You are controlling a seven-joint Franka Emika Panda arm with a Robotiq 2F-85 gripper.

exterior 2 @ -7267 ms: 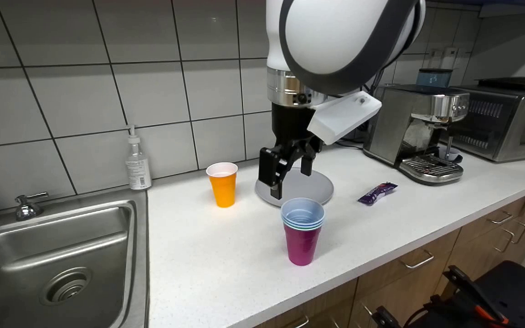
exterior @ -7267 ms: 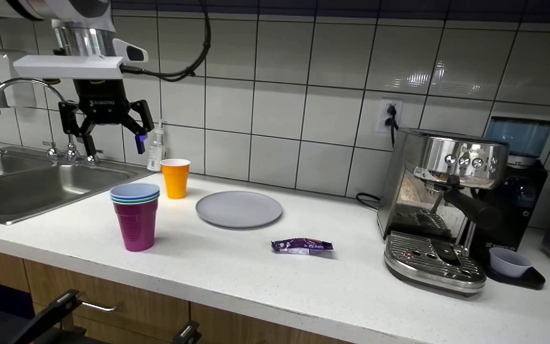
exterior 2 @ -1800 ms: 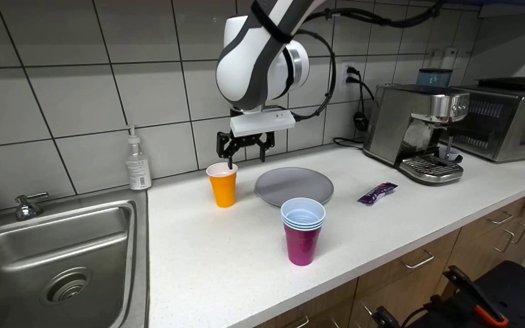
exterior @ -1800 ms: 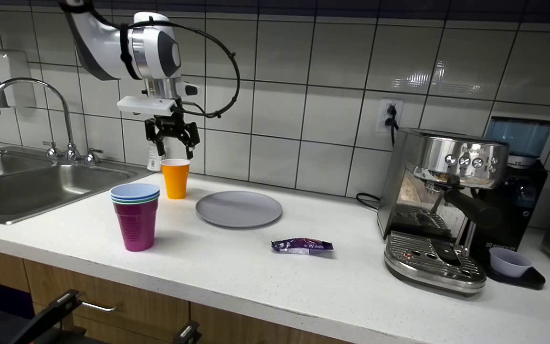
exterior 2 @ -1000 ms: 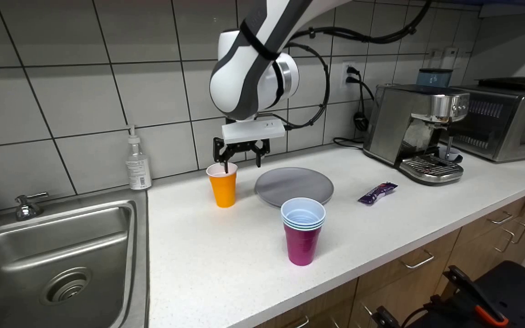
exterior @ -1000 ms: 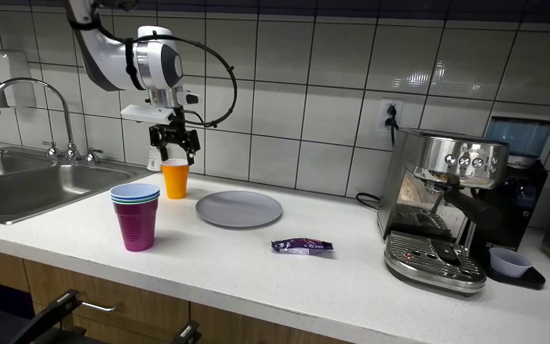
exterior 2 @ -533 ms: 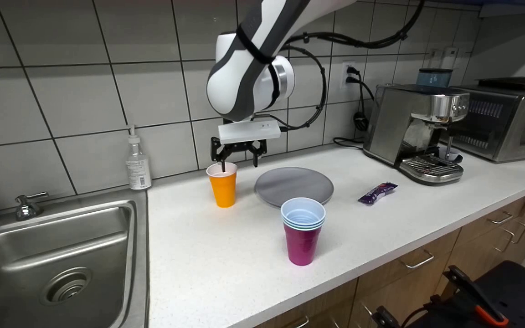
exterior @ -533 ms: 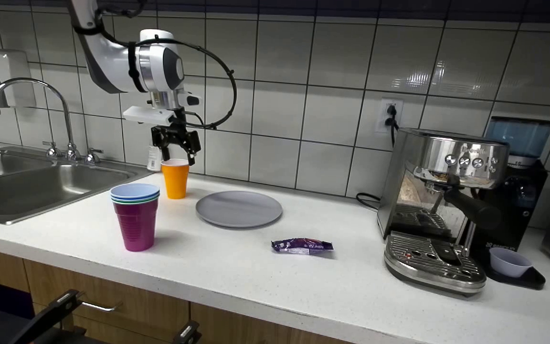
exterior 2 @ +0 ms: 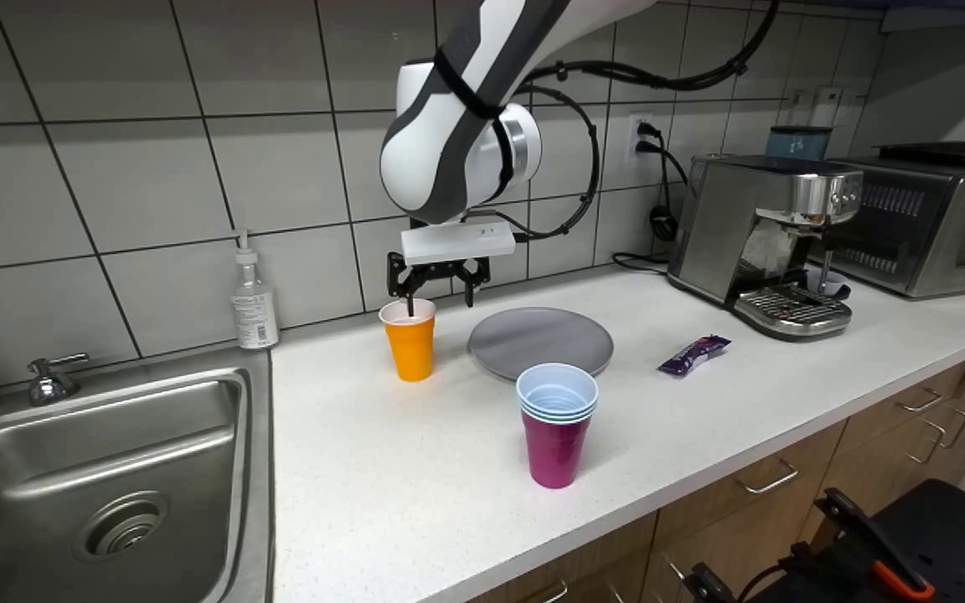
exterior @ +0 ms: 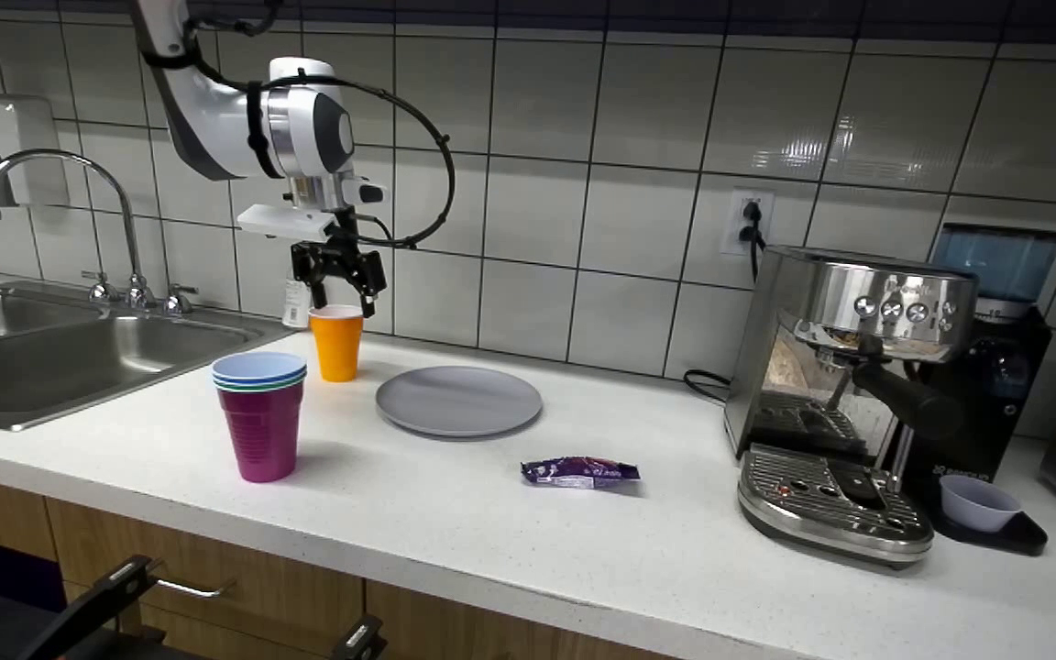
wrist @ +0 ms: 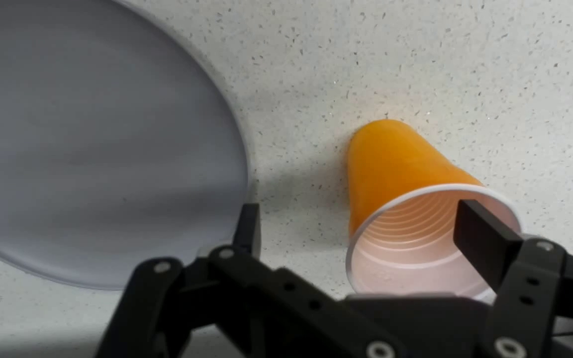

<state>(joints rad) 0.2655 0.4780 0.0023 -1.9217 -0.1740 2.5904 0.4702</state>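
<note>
the orange cup (exterior 2: pixel 411 350) stands upright on the counter (exterior: pixel 455 513), left of the grey plate (exterior: pixel 459 401) in both exterior views and apart from it; the gripper (exterior 2: pixel 440 309) hangs over that same side of the plate, its fingers (wrist: pixel 485 238) spread wide and nothing gripped; in the wrist view the finger farther from the plate shows over the cup's mouth, while the other, nearer finger shows across the plate's rim; over the last moments the gripper has come lower at this side of the plate, close to the cup's rim, and just now it has all but stopped; the cup has not shifted from its spot beside the plate; i read this as an approach already made, with the cup's plate-side wall between the fingers and no grip taken; whether the finger over the mouth dips below the rim or touches the inside, i cannot tell; the stacked cups (exterior 2: pixel 555 448) stand nearer the counter's front edge than the plate does; the purple packet (exterior: pixel 578 472) lies right of the plate, and the coffee machine (exterior 2: pixel 725 230) farther right.
</note>
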